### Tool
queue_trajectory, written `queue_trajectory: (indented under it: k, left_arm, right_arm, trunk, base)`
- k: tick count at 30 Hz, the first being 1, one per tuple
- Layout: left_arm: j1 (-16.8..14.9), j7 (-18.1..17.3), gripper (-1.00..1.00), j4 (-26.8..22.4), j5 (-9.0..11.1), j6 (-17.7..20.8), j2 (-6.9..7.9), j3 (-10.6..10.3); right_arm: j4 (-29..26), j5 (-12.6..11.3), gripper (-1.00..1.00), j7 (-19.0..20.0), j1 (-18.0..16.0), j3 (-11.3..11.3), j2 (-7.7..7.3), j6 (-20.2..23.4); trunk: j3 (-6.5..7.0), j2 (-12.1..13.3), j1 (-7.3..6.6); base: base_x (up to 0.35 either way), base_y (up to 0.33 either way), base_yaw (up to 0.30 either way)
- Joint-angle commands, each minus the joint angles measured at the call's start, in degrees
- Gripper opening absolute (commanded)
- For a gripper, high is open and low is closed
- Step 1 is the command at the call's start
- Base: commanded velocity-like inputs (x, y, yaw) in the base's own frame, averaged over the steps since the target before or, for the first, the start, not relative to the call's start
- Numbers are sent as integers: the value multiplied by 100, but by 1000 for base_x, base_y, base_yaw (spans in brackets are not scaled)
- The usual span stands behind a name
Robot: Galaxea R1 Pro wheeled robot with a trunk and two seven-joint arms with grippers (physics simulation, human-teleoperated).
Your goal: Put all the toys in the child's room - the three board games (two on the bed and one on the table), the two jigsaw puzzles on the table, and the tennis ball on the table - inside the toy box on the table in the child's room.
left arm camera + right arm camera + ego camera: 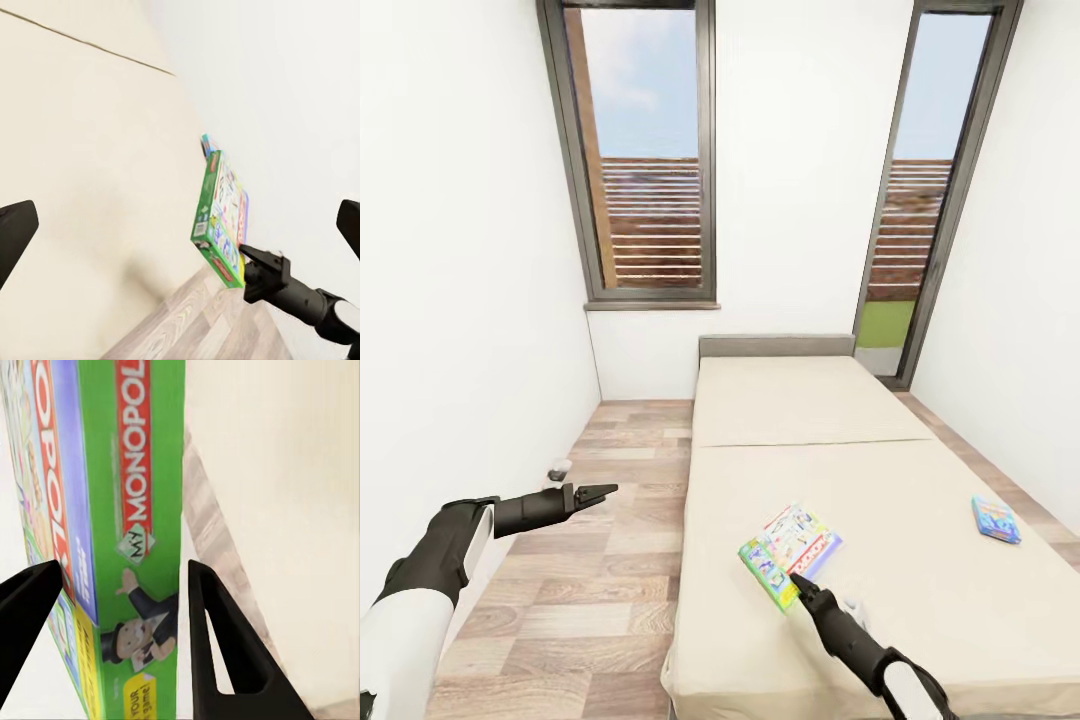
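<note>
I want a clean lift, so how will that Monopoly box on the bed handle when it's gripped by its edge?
The Monopoly box looks stiff, so it probably won't flop. Flat and wide, it may tilt when held by one edge. Its glossy print could slip.

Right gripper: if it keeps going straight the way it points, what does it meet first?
The right gripper would meet the green side of the Monopoly board game on the bed. In the right wrist view that edge already sits between the closed fingers; the remaining gap is unclear.

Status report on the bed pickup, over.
Right end effector closed, fingers gripping the edge of the Monopoly board game. Left end effector open, empty, over the floor. Blue board game on the bed. Nothing blocking.
</note>
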Motion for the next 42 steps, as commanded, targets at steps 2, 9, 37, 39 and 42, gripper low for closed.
queue_trajectory:
  k: [2, 9, 37, 39, 42]
  left_arm:
    - [-5, -43, 100, -2, -35, 60, -4, 19]
    - [-5, -85, 100, -4, -28, 45, 4, 25]
    - [-5, -5, 100, -2, -57, 60, -5, 16]
    - [-5, -5, 100, -1, -59, 60, -5, 16]
    - [-5, -5, 100, -1, -59, 60, -5, 16]
  right_arm:
    - [-271, -15, -100, 3, 24, 111, -9, 92]
    - [-970, 36, -100, -66, 45, 248, -11, 166]
    - [-2520, 1030, -100, -2131, 35, 301, 85, 645]
    - [-2502, 1029, -100, -2131, 35, 301, 89, 644]
    - [-2490, 1027, -100, -2131, 35, 301, 89, 643]
  trunk:
    - [-7, -3, 0]
    - [-7, -3, 0]
    - [424, 959, -527]
    - [460, 1039, -571]
    - [514, 1160, -637]
  base:
    - [0, 0, 0]
    - [0, 0, 0]
    - [0, 0, 0]
    - [0, 0, 0]
    - [0, 0, -14]
